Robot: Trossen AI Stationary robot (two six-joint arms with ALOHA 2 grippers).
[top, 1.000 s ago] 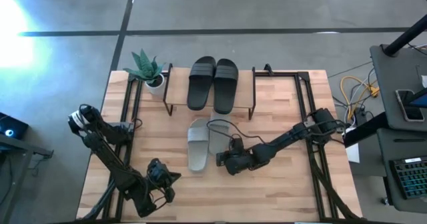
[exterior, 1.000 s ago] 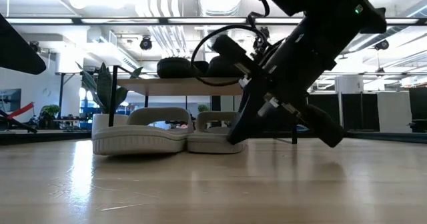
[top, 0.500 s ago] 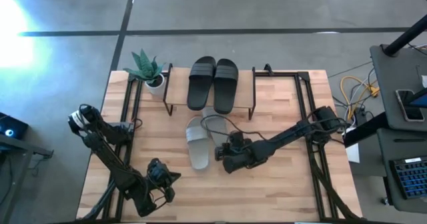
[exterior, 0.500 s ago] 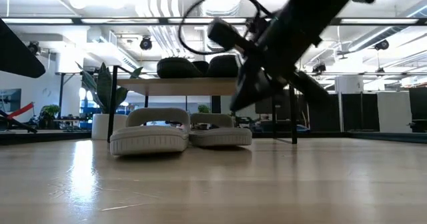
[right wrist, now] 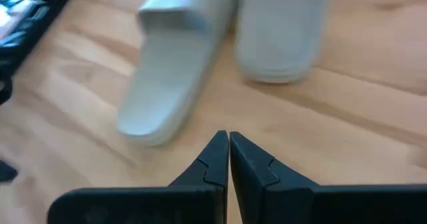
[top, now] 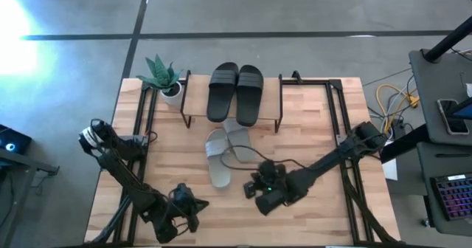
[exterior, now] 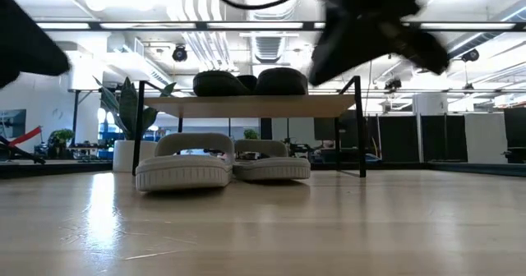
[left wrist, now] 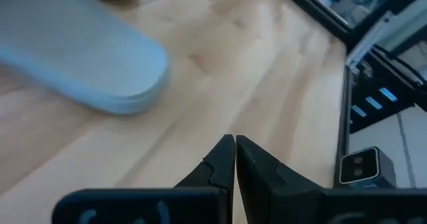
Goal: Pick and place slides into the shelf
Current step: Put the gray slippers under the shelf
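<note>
— Where are the slides?

— The black pair (top: pixel 235 93) lies side by side on the shelf's (top: pixel 193 100) top board, at the worktop's (top: pixel 317 130) far edge. The grey pair (top: pixel 223 150) is on the worktop in front of the shelf: one slide (top: pixel 217 158) wholly out in the open, the other (top: pixel 237 132) with its far end under the board. From table height they sit next to each other, straps up, at the shelf's front.

— And the shelf itself?

— It stands on thin black legs, with a potted plant (top: pixel 164 77) just beside it at the far left corner.

— The grippers?

— The right gripper (top: pixel 262 196) hangs above the worktop's middle, toward the near edge, near the grey pair but apart from it, fingers pressed together and empty. The left gripper (top: pixel 193 206) is by the near edge, left of it, fingers likewise closed on nothing.

— Any writing?

— None I can read on the slides or shelf.
</note>
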